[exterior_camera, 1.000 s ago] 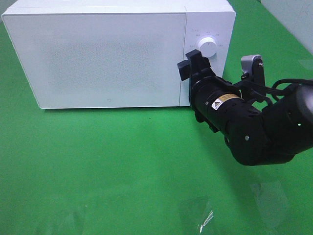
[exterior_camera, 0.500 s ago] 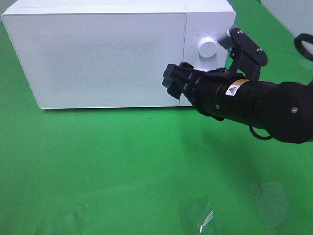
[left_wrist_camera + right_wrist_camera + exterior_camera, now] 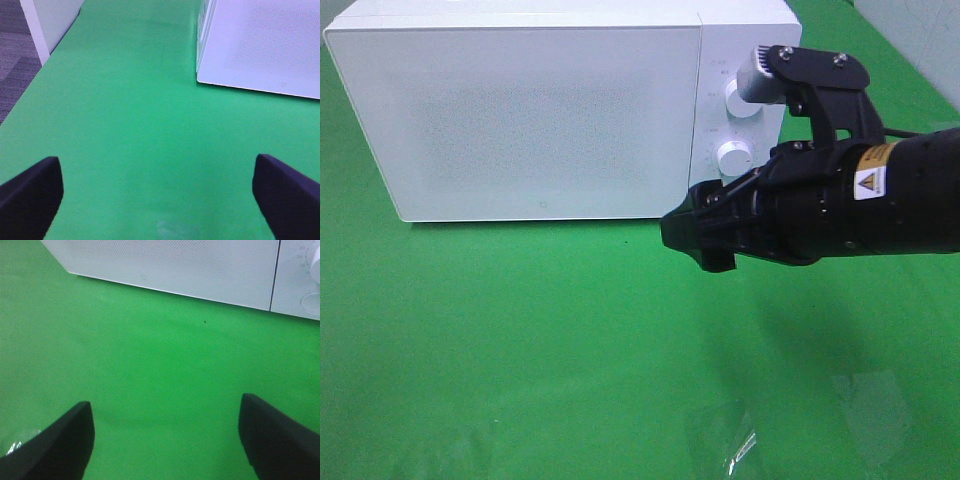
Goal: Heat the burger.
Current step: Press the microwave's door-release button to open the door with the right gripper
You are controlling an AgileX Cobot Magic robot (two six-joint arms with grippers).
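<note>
Exterior high view shows me the right gripper (image 3: 703,243) hanging low over the green table (image 3: 520,340). Its jaws are spread wide with nothing between them, and the right wrist view confirms it: only bare green surface in the gap. Ahead of those jaws stands the white microwave (image 3: 540,110) with its door (image 3: 530,150) shut, and the lower knob (image 3: 733,158) sits just above and beyond the fingertips. The left gripper (image 3: 160,197) is likewise wide and empty, with the microwave's corner well ahead of its jaws and off to one side. I cannot find the burger in any view. Neither gripper holds it, so I judge it is behind that closed door, which would explain why both grippers hang open and unloaded. If so, the dial ahead of the right jaws matters next
</note>
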